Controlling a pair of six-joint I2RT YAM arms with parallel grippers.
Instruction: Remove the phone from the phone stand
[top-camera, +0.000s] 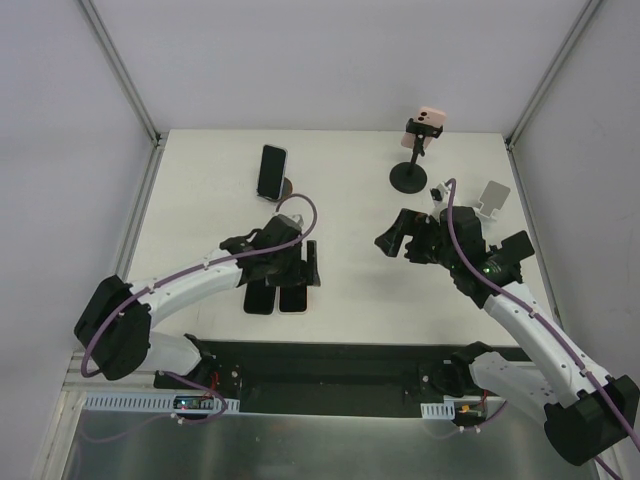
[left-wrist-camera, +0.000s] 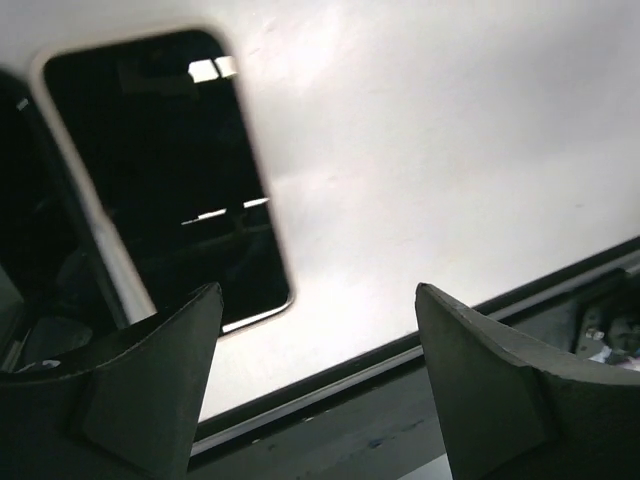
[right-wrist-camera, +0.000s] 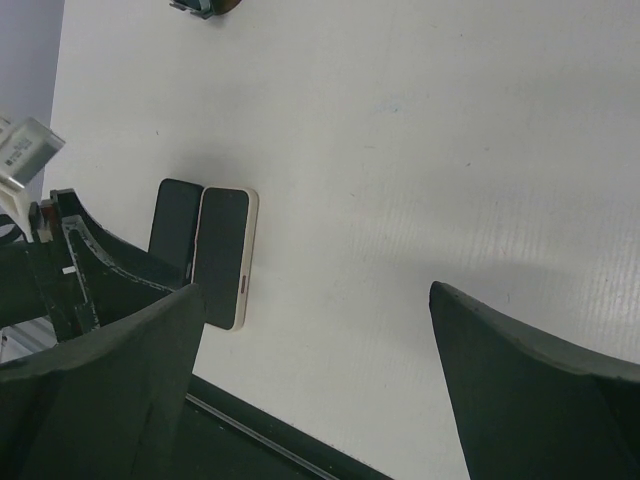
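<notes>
**Bright overhead light, soft shadows, near parts blurred**

Top view: strong diffuse light from above. White table (top-camera: 350, 200) evenly lit, close to washed out; arms cast only faint, soft-edged shadows. Sharp throughout.

Left wrist view: table glares near white at centre. The flat-lying phone (left-wrist-camera: 170, 170) has a black screen that mirrors small bright strips. Left gripper (left-wrist-camera: 320, 290) fingers (left-wrist-camera: 140, 390) are dark and out of focus.

Right wrist view: broad soft grey shadow across the table at right. Right gripper (right-wrist-camera: 315, 290) fingers (right-wrist-camera: 540, 380) are underexposed and blurred.
</notes>
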